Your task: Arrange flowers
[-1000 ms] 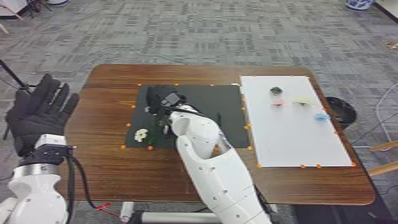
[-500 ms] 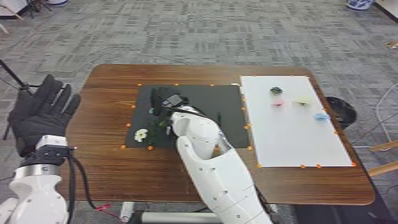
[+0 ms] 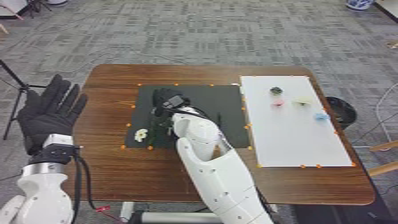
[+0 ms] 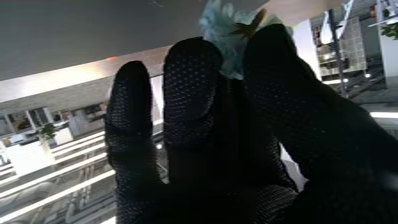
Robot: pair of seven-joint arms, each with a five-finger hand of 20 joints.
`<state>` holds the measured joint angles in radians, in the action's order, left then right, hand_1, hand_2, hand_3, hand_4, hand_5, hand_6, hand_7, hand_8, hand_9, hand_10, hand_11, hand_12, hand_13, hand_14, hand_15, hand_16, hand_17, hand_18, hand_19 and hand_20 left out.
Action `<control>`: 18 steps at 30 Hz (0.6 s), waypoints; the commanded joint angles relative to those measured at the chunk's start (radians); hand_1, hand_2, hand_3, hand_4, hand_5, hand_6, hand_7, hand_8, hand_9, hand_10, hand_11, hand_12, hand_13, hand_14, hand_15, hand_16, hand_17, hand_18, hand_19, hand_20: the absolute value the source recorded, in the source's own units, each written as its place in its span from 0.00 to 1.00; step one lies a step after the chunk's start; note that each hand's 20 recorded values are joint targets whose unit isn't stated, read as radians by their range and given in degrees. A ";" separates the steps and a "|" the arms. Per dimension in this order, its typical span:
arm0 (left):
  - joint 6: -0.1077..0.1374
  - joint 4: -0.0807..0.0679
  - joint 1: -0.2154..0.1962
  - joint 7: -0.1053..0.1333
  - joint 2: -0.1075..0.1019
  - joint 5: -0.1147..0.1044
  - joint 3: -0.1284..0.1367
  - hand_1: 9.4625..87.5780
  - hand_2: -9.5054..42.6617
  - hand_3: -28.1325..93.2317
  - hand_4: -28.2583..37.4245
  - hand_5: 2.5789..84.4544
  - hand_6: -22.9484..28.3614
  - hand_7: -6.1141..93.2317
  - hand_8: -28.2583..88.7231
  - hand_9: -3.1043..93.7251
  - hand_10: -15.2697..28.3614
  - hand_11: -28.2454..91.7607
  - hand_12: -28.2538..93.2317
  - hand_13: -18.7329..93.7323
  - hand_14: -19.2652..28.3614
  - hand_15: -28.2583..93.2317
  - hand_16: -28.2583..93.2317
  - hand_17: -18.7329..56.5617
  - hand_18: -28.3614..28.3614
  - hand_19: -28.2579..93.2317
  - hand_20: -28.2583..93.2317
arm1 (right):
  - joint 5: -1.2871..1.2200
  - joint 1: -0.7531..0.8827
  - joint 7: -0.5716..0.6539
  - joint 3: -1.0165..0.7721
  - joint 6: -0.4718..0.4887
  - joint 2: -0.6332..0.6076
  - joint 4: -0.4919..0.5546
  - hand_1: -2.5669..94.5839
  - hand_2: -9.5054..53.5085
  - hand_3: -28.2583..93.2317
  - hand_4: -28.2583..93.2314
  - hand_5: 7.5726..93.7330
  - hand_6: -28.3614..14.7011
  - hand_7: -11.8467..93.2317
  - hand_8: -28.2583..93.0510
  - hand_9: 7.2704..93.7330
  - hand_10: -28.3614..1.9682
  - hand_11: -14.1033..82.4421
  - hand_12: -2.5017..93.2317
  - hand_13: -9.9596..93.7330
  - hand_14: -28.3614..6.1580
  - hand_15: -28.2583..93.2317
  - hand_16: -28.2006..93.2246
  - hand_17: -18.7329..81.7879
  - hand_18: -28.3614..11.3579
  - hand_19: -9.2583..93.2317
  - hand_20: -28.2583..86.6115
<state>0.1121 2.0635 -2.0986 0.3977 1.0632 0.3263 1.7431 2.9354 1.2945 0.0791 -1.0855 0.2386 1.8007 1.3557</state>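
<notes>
In the head view my right hand (image 3: 166, 97) is over the upper left part of the black mat (image 3: 213, 95). My left hand (image 3: 51, 114) stands open with straight fingers beyond the table's left edge. The right wrist view has my right hand (image 4: 188, 95) with a pale blue-green flower (image 4: 222, 25) pinched between thumb and fingers; its stem is hidden. A white flower (image 3: 140, 134) lies at the mat's lower left. On the white board (image 3: 298, 142) are a dark flower (image 3: 276, 90), a pink one (image 3: 277, 102), a pale yellow one (image 3: 302, 100) and a blue one (image 3: 321, 116).
Small orange markers line the mat and the board on the brown table (image 3: 115, 172). My right forearm crosses the mat's lower part. A black bin (image 3: 342, 111) stands on the floor by the table's right edge.
My right hand has shifted slightly to the right and a little nearer over the mat. The left hand has moved a little to the right. Flowers on the board have not moved.
</notes>
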 commanded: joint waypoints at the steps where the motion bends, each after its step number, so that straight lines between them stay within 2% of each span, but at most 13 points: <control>1: -0.013 0.000 -0.003 -0.008 0.005 0.000 0.003 0.18 0.48 0.81 0.00 0.43 0.60 0.17 0.16 0.33 0.63 0.36 0.27 0.37 0.66 0.35 0.20 0.18 0.72 0.50 0.29 | 0.024 -0.001 0.023 0.012 0.005 -0.001 0.012 0.58 0.00 0.83 0.00 0.59 0.61 0.30 0.12 0.63 0.54 0.32 0.19 0.76 0.73 0.68 0.56 0.54 0.24 0.83 0.52; 6: -0.004 0.000 -0.002 -0.004 0.004 -0.001 0.002 0.19 0.48 0.81 0.00 0.43 0.59 0.17 0.15 0.33 0.63 0.36 0.27 0.37 0.66 0.35 0.20 0.18 0.72 0.50 0.29 | 0.014 0.000 0.021 0.015 0.012 -0.001 0.017 0.57 0.00 0.83 0.00 0.58 0.61 0.29 0.12 0.62 0.53 0.31 0.19 0.76 0.72 0.69 0.55 0.54 0.24 0.83 0.52; 18: -0.002 0.004 -0.013 -0.003 0.008 -0.003 0.011 0.19 0.48 0.81 0.00 0.43 0.59 0.17 0.15 0.34 0.63 0.36 0.27 0.37 0.66 0.35 0.20 0.18 0.73 0.50 0.29 | -0.029 0.006 0.039 0.039 0.034 -0.020 0.050 0.50 0.00 0.87 0.00 0.53 0.58 0.27 0.13 0.56 0.51 0.28 0.17 0.76 0.66 0.71 0.51 0.54 0.23 0.84 0.51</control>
<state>0.1122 2.0631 -2.0982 0.3963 1.0637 0.3265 1.7444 2.9133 1.2995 0.0972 -1.0682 0.2618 1.7897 1.3818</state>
